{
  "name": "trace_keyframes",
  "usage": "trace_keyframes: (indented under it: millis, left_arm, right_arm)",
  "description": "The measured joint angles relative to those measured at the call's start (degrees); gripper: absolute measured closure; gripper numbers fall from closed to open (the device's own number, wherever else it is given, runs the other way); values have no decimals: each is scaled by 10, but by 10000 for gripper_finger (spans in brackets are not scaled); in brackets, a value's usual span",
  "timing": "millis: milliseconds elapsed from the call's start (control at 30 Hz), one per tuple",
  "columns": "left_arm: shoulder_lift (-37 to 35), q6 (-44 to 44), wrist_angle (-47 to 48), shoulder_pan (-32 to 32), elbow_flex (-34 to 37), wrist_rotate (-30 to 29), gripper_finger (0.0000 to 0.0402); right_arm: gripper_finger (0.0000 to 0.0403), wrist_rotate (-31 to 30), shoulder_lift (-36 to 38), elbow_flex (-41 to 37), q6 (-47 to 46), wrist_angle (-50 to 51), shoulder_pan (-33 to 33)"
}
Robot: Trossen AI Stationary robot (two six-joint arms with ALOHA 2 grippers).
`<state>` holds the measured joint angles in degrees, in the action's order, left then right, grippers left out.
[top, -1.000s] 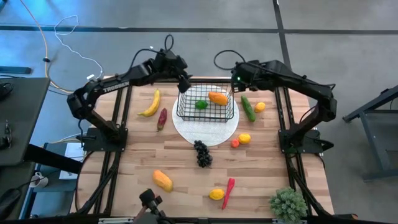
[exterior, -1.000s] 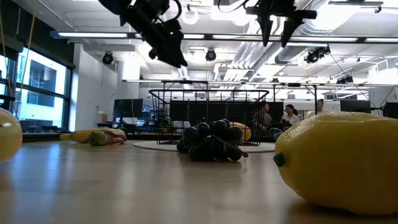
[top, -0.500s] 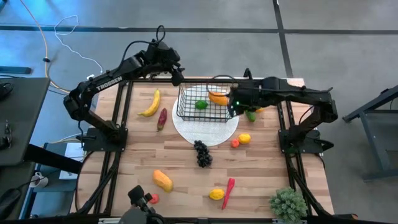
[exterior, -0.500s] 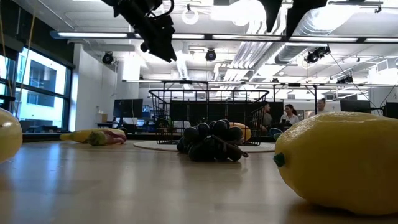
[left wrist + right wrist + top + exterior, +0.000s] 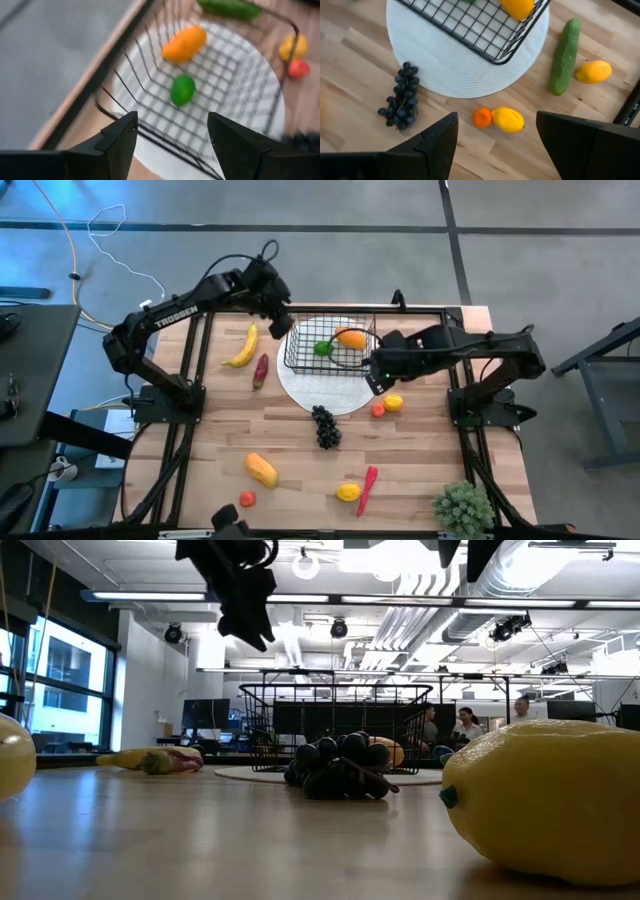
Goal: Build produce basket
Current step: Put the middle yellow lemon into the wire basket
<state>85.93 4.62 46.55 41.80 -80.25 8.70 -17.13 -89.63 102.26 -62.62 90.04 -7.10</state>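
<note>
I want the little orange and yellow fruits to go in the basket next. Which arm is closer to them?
The right gripper. It hangs open just beside the yellow fruit and small orange one. The left gripper is over the basket's far corner, on the other side.

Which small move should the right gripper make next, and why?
Probably lower the right gripper, its fingers open, toward the small yellow lemon lying beside the little orange ball on the wooden table. Both lie outside the black wire-mesh basket, which holds only two pieces.
</note>
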Motion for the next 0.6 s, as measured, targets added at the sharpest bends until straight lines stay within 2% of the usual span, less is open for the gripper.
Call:
trace_keyframes:
  millis: [100,233,600]
  left_arm:
    - [-6,-1,45,-17,0,-3,174]
    - [-18,-19,84,-46,0,-6,174]
    - [-54,-77,143,-128,0,-5,174]
  right_arm:
    - [153,-6,0,-1,6,0,-17]
    - [153,-2,0,-44,11,0,-35]
    - [153,28,1,-133,54,-3,-68]
